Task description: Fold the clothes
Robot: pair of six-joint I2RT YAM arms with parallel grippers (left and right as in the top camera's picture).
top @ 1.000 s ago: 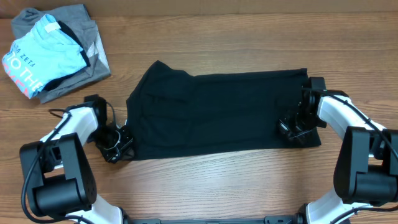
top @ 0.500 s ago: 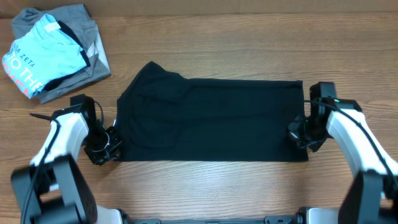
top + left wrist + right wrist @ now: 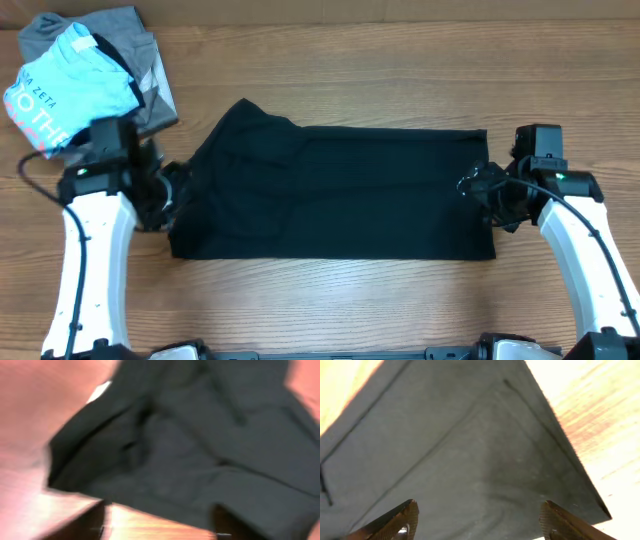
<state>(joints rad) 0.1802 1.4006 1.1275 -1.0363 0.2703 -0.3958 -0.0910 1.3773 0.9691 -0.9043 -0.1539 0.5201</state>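
Worktop [image 3: 330, 305] with black T-shirt [image 3: 340, 190] laid flat; left tool [image 3: 172, 195] and right tool [image 3: 485, 192], shut a second ago, now gape empty at its ends; smoothing apparently done, fold next.

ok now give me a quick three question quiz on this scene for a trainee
1. True or false: the plain black soft-fabric T-shirt lies on top of the grey garment.
2. The right claw is: A open, B shut on the T-shirt, C out of view.
3. What colour is the printed shirt lying on the grey garment?
Key: 1 false; 2 A; 3 light blue.
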